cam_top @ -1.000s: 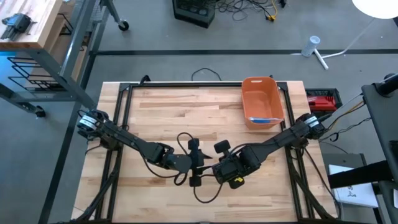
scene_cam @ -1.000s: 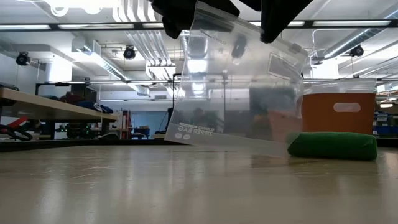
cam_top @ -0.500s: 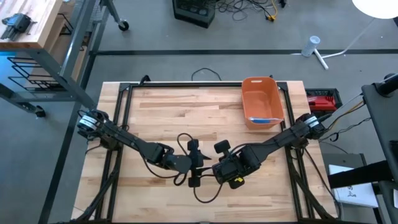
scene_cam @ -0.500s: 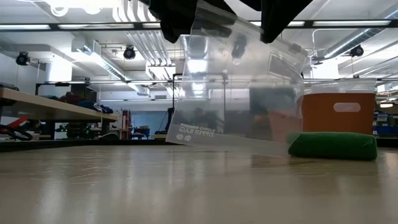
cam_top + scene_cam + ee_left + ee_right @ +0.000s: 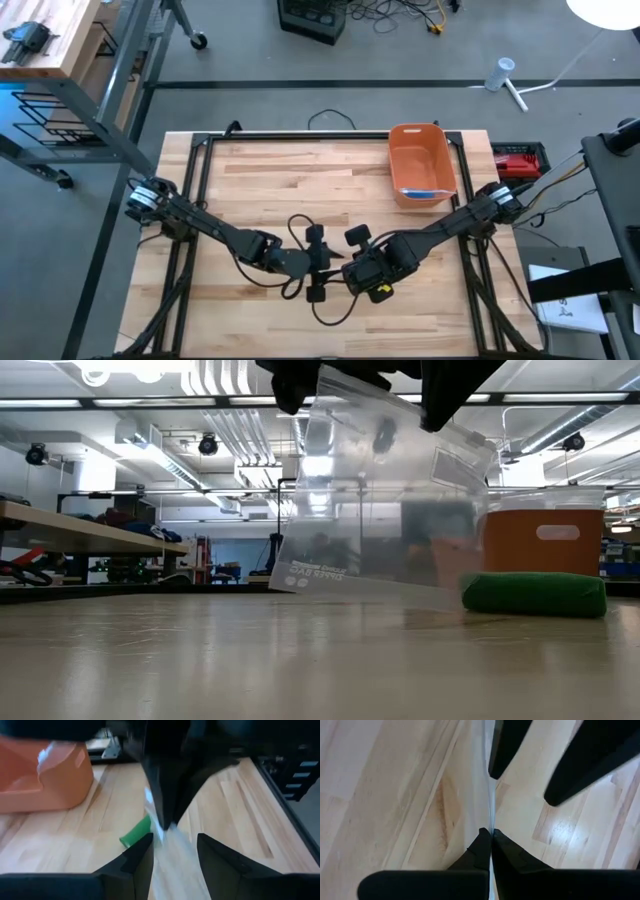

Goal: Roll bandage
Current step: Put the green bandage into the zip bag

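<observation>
A clear zipper bag point(image 5: 380, 510) hangs upright under both grippers over the table's near middle. My right gripper point(image 5: 491, 837) is shut on the bag's top edge. My left gripper point(image 5: 175, 840) is open, with one finger on either side of that same edge; the bag point(image 5: 167, 847) passes between them. The rolled green bandage point(image 5: 535, 593) lies on its side on the table, right of the bag and outside it; it also shows in the left wrist view point(image 5: 135, 831). The arms hide the bag in the high view. My right gripper pinches the bag's top edge point(image 5: 489, 817) between its two fingers, coming from above and pointing steeply down. The bag hangs below the fingers, tilted; whether its lower edge point(image 5: 360, 595) rests on the table I cannot tell. My left gripper's fingers point(image 5: 506, 750) stand beside the bag's top edge; whether they touch it I cannot tell.
An orange bin point(image 5: 420, 163) stands at the table's far right, behind the bandage. The arms' own black cables point(image 5: 300, 225) loop in the air around the two grippers. Bare table lies to the left and in front of the bag.
</observation>
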Robot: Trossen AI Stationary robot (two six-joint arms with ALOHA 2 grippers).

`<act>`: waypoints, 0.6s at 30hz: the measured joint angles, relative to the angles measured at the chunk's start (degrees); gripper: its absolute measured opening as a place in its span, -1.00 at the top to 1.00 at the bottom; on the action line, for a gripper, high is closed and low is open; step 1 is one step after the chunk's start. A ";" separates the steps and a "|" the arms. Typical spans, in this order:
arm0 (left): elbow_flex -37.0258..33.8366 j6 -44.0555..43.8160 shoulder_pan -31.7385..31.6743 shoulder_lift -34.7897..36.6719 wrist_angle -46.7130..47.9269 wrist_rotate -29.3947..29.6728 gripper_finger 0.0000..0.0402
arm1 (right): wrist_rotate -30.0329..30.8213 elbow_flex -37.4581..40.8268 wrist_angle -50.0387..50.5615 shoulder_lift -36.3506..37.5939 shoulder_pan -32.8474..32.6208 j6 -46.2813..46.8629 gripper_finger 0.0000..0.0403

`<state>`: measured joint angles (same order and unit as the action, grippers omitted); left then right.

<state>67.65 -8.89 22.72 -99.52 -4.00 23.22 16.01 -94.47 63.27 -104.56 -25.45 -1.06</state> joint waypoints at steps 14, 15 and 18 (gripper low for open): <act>0.68 -0.43 -0.11 -0.79 3.77 0.26 0.23 | 0.04 0.04 -0.05 0.00 0.00 1.14 1.00; 0.68 -0.64 -0.11 -0.79 4.18 0.28 0.24 | 0.03 0.04 -0.04 0.00 0.00 1.16 1.00; 0.68 -1.09 -0.11 -0.79 6.50 0.25 0.27 | 0.04 0.04 0.07 0.00 0.00 1.16 1.00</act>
<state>68.34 -9.98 22.61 -100.31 2.50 23.47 16.05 -94.43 63.34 -104.55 -25.45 0.10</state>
